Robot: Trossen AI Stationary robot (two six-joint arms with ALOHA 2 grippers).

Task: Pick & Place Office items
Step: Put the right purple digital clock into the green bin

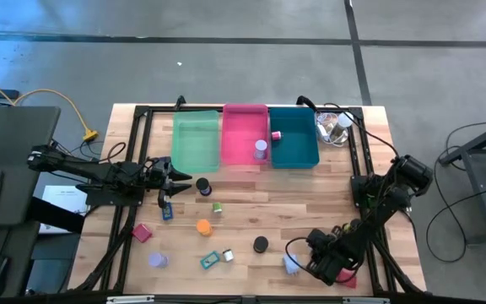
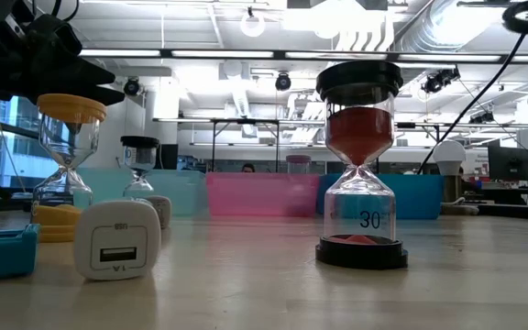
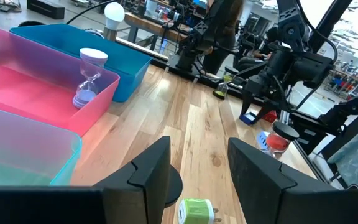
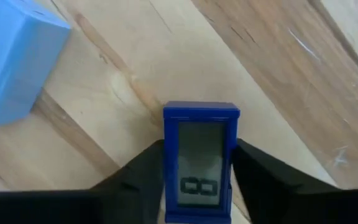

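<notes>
Right gripper [image 1: 332, 268]: narrow, its two fingers [image 4: 135, 174] against the left and right edges of a blue timer [image 4: 201, 155], which lies flat between them with its screen facing the wrist camera. Judged held. Whether its base is on the table [image 4: 278, 74] or already clear of it cannot be told. Just beside the gripper, on its inner side, lies a pale blue block [image 4: 11, 62], apart from the timer.

Handling note: keep the grip square on the two flat edges and lift straight up before any travel, so the near block is not swept. The casing looks smooth and hard, so a twist in the fingers is the likely fault. Carry it high enough to pass the tray walls.

Well ahead of the gripper, across the table, stand the teal tray [image 1: 294, 156], pink tray [image 1: 243, 118] and green tray [image 1: 194, 139]. Which one suits the timer is not shown.

Left gripper [image 3: 197, 155]: part open, empty, hovering near the green tray over a black cap [image 3: 173, 186] and a green plug [image 3: 197, 211].

Not made out: the timer's lower part, covered by the fingers; the timer itself in the high view, hidden under the right arm; the digits on its screen.
</notes>
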